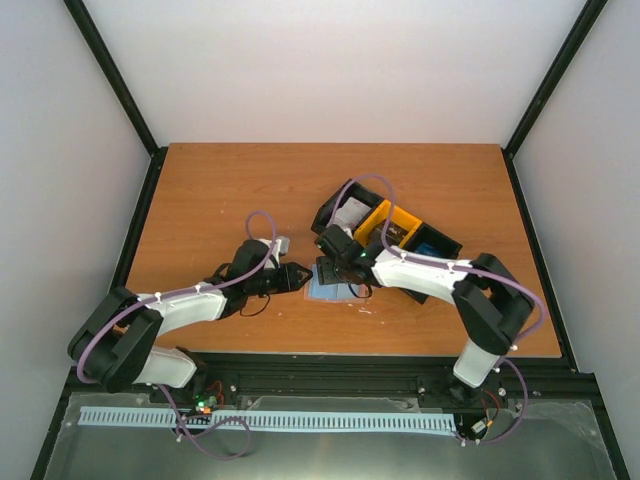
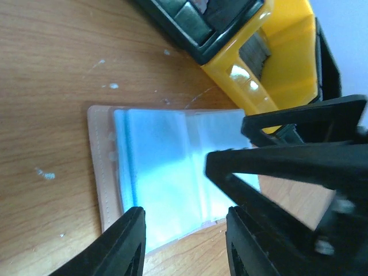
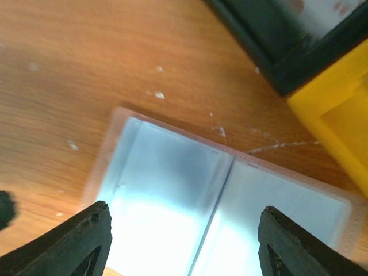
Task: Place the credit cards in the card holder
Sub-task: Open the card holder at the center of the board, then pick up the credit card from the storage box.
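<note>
The card holder (image 1: 328,286) lies open on the table, pale blue inside with a tan-pink rim, and shows as card holder (image 2: 167,172) and card holder (image 3: 218,207) in the wrist views. My left gripper (image 1: 298,277) stands open at its left edge, and nothing is gripped between the fingers of the left gripper (image 2: 184,244). My right gripper (image 1: 347,287) hovers open just over it, the right gripper (image 3: 184,244) spanning both clear pages. The credit cards sit in the bins: a white stack (image 1: 350,213), a dark stack (image 1: 400,236) and a blue stack (image 1: 432,250).
A row of joined bins, black (image 1: 335,205), yellow (image 1: 385,215) and black (image 1: 448,245), lies diagonally behind the holder. The yellow bin wall (image 2: 282,63) is close to the holder's far edge. The right gripper's black fingers (image 2: 287,161) reach over the holder in the left wrist view.
</note>
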